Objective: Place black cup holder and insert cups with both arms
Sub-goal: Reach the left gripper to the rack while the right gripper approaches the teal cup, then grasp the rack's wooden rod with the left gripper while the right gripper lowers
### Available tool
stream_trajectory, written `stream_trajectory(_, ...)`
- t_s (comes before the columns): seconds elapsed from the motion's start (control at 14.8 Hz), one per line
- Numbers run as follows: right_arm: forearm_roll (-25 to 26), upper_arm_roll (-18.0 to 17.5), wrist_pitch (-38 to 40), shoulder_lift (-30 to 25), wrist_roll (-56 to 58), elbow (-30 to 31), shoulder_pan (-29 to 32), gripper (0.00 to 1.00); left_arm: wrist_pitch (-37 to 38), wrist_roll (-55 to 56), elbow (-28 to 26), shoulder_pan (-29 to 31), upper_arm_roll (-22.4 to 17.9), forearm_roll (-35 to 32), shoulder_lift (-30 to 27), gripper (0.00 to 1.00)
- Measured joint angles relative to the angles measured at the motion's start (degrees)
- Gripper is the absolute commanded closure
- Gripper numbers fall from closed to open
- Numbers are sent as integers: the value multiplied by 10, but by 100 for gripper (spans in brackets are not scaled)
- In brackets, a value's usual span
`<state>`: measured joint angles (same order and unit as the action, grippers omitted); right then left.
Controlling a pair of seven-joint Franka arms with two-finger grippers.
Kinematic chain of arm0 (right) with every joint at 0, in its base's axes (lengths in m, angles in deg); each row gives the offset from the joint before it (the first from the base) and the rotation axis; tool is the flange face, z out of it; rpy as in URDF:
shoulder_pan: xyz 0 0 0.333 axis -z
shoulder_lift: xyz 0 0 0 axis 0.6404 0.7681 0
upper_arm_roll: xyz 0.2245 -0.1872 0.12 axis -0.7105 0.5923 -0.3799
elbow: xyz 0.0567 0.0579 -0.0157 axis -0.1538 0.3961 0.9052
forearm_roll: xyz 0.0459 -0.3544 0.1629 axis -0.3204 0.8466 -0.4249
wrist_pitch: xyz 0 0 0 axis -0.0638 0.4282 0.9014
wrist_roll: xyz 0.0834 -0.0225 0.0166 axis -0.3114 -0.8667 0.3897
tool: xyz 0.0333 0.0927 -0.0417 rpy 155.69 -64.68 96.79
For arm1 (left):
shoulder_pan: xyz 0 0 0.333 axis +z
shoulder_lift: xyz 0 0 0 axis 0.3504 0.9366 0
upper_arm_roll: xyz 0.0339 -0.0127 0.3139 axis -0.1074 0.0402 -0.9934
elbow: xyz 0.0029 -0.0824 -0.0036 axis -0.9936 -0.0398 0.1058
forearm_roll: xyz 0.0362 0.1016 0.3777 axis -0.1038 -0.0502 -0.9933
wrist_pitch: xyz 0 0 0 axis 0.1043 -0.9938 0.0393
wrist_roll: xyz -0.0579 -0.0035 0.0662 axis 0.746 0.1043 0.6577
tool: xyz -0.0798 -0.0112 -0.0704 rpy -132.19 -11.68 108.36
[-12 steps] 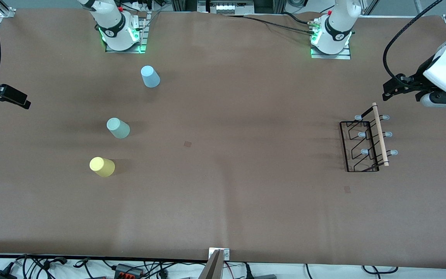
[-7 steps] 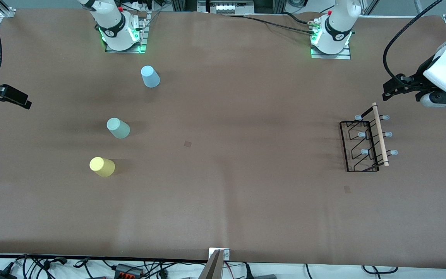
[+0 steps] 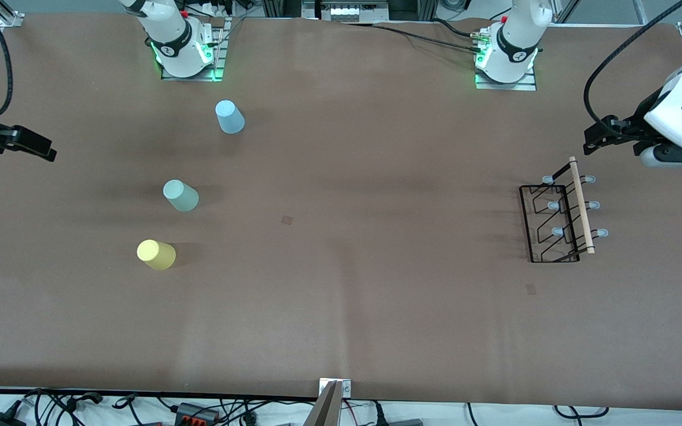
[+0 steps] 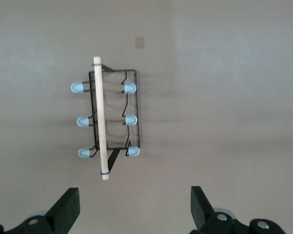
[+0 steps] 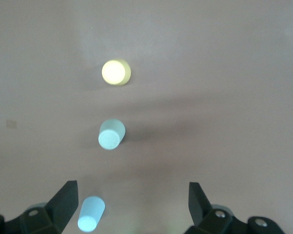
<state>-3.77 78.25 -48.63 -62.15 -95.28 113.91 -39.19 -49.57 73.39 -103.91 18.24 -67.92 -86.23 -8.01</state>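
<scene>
Left gripper [image 4: 132, 209] jaws apart over black cup holder [image 3: 560, 219]; rod handle [image 3: 581, 205] runs base-to-camera; right gripper [image 5: 132, 207] apart.

The middle of the bench [image 3: 341, 284] lies bare. Toward the right arm's end, the light blue cup [image 3: 229, 117], pale green cup [image 3: 180, 196] and yellow cup [image 3: 155, 255] stand well apart, with gaps between them. Toward the left arm's end, only the black cup holder [image 3: 560, 219] stands in the way.

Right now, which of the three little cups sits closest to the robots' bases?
The light blue cup. It stands farthest from the front camera; the pale green cup and yellow cup sit nearer it.
</scene>
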Motion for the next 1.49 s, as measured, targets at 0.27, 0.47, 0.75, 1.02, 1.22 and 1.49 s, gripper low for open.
stream_trajectory(0.27, 0, -2, 12, 11, 0, 28, -19, 0, 37, 0, 44, 1, 0, 0, 54, 0)
stream_trajectory(0.47, 0, -2, 12, 16, 20, 47, -20, 0, 38, -15, 57, 18, -1, 0, 98, 0)
stream_trajectory(0.75, 0, -2, 12, 16, 38, 47, -28, 0, -1, -26, 51, 38, -1, -46, 153, 0)
stream_trajectory(1.02, -2, -2, 13, 18, 38, 51, -29, 0, -105, -32, -20, 55, -1, -61, 165, 0)
stream_trajectory(1.22, -13, -2, -38, 20, 38, 88, -30, 0, -195, -38, -78, 59, -1, -62, 159, 0)
stream_trajectory(1.49, -14, -1, -162, 20, 37, 172, -30, 0, -294, -64, -143, 77, -1, -62, 157, 13)
